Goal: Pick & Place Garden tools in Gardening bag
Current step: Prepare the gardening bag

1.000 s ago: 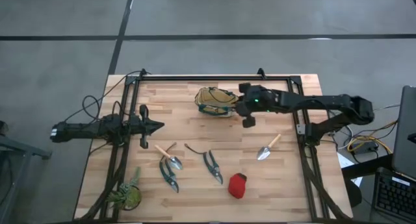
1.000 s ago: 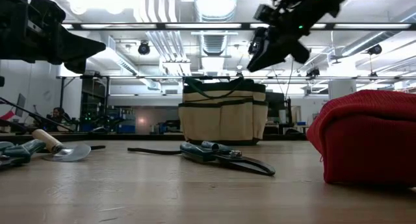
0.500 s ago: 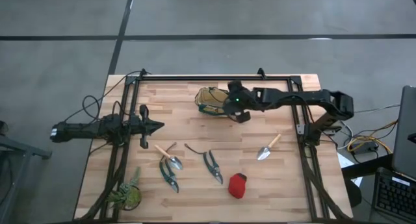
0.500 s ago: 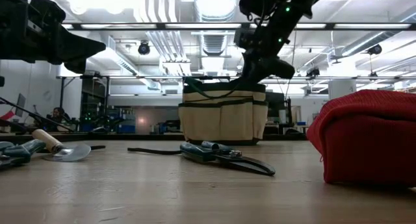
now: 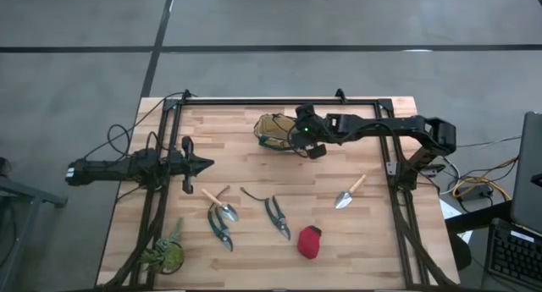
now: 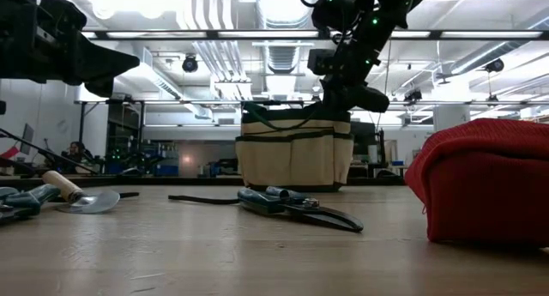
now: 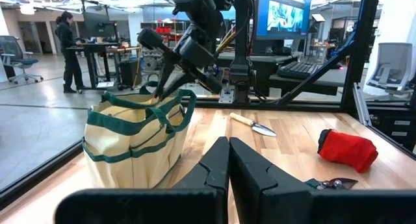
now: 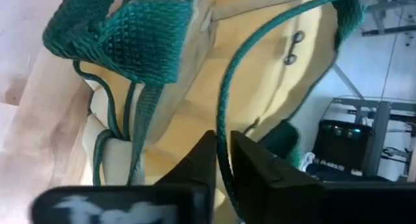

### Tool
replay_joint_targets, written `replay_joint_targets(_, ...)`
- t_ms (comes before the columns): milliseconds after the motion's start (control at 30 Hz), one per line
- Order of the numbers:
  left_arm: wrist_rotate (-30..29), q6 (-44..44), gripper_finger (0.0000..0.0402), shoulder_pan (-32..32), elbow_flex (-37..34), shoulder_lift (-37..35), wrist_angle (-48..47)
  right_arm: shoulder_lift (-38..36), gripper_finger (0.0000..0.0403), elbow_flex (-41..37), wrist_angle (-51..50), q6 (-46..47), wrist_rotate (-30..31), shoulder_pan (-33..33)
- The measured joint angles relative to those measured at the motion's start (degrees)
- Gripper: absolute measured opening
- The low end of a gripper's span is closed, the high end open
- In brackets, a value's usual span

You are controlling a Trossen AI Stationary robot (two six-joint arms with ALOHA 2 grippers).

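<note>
The tan gardening bag (image 5: 276,129) with green trim stands upright on its base at the table's far middle. My right gripper (image 5: 298,136) is at the bag's right rim and shut on it; it also shows in the low view (image 6: 336,104). My left gripper (image 5: 206,164) is shut and empty, above the table's left side. On the table lie one trowel (image 5: 222,205), a second trowel (image 5: 348,193), two shears (image 5: 220,228) (image 5: 277,217) and the red item (image 5: 310,241). My right gripper pinches the bag's green-trimmed top rim (image 8: 221,130) between its two fingers, on the bag's right side. The fingers (image 8: 260,172) come slanting down from the table's right, one on either side of the rim. The bag stays standing on the table.
A green leafy plant-like thing (image 5: 165,255) lies at the near left corner. A black frame (image 5: 279,101) runs along the table's far and side edges. Bare wood lies between the bag and the tools.
My right gripper has gone toward the table's left edge and down, from right of the bag to the bag's right rim. The bag and the tools have stayed in place.
</note>
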Motion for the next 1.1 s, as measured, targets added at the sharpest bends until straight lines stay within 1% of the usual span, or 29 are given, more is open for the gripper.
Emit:
replay_joint_targets(67, 0.0, 0.0, 0.0014, 0.0, 0.0, 0.0, 0.0, -0.8, 0.0015, 0.0, 0.0, 0.0, 0.0, -0.2)
replay_joint_targets(267, 0.0, 0.0, 0.0014, 0.0, 0.0, 0.0, 0.0, -2.2, 0.0011, 0.0, 1.4, 0.4, -0.2, -0.4)
replay_joint_targets(333, 0.0, 0.0, 0.0014, 0.0, 0.0, 0.0, 0.0, -2.6, 0.001, 0.0, 1.9, 0.7, -1.3, -0.8)
replay_joint_targets(600, 0.0, 0.0, 0.0014, 0.0, 0.0, 0.0, 0.0, -3.1, 0.0009, 1.7, 1.7, 7.5, -13.6, -5.0)
replay_joint_targets(867, 0.0, 0.0, 0.0014, 0.0, 0.0, 0.0, 0.1, -3.1, 0.0009, 4.7, 1.7, 13.6, -20.7, -10.6)
replay_joint_targets(967, 0.0, 0.0, 0.0014, 0.0, 0.0, 0.0, 0.1, -3.1, 0.0009, 5.5, 1.3, 17.9, -23.3, -13.2)
replay_joint_targets(1100, 0.0, 0.0, 0.0014, 0.0, 0.0, 0.0, 0.1, -3.1, 0.0009, 5.7, 1.3, 24.5, -28.2, -16.6)
